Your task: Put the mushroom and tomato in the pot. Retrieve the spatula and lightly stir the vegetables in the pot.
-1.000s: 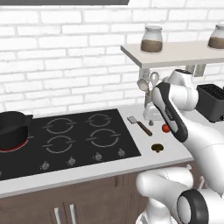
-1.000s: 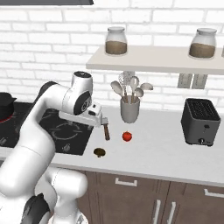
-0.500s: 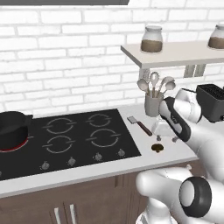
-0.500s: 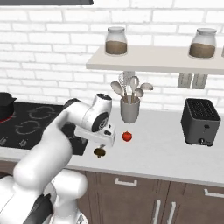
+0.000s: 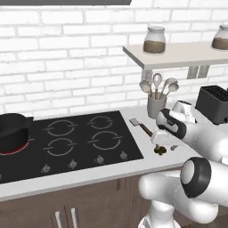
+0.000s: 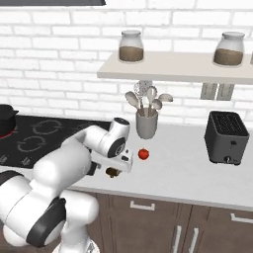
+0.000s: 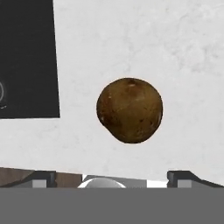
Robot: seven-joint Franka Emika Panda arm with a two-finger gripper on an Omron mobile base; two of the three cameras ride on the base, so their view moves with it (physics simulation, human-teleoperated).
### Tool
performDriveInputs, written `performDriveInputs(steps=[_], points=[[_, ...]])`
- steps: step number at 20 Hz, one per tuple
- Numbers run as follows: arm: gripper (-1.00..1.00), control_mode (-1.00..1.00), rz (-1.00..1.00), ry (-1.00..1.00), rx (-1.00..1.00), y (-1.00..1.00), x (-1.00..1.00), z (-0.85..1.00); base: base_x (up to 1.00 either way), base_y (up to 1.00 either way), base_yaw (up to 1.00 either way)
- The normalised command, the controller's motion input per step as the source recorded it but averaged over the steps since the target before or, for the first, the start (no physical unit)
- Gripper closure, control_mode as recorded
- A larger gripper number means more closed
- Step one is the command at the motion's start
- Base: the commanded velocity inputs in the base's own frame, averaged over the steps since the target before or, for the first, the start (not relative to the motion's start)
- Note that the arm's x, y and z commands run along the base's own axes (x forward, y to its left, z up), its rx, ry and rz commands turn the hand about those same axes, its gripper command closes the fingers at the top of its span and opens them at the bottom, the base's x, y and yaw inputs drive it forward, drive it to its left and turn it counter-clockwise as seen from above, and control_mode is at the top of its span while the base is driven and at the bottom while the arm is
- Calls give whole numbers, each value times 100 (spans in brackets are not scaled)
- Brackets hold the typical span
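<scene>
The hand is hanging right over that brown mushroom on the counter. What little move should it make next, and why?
Probably lower straight down and close on the mushroom. The hand is open, its fingertips either side with the mushroom centred between them, lying free on the counter. The pot waits on the stove's far side, so a pickup comes first.

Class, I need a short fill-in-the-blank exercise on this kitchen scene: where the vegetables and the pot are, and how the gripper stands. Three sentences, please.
1. The gripper hangs with jaws open right above the brown ____ on the counter.
2. The pot stands on the ____ at the far left.
3. The tomato lies in front of the grey holder that is full of ____.

Missing words: mushroom; stove; utensils
</scene>
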Motion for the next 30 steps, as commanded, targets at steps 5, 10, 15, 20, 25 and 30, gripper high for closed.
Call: performDriveInputs(steps=[5, 10, 15, 20, 25, 30], points=[[-100, -100, -4, 0, 0, -1, 37, -42, 0, 0, 0], [-100, -100, -12, 2, 0, 0, 38, -25, 0, 0, 0], [-100, -100, -6, 2, 0, 0, 11, -11, 0, 0, 0], [100, -100, 0, 5, 0, 2, -49, -26, 0, 0, 0], [100, -100, 0, 3, 0, 12, -25, -27, 0, 0, 0], [100, -100, 0, -4, -3, 24, -15, 4, 0, 0, 0]])
